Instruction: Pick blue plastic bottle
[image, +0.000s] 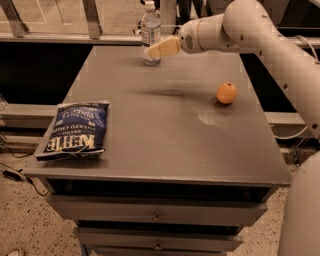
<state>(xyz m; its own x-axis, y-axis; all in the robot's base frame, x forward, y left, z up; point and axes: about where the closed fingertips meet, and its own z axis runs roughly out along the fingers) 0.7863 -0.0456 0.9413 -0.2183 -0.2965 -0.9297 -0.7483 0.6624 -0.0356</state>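
Observation:
The blue plastic bottle (150, 24) stands upright at the far edge of the grey table (165, 140), left of centre. It is clear, with a white cap and a blue-and-white label. My gripper (163, 48) reaches in from the right on the white arm. It hangs above the table, just in front of the bottle's lower half and a little to its right, and covers part of it. I cannot tell whether it touches the bottle.
An orange (226, 93) lies on the right side of the table. A flat dark-blue chip bag (75, 129) lies at the front left corner. A railing (90, 20) runs behind the table. Drawers (157, 215) sit below the tabletop.

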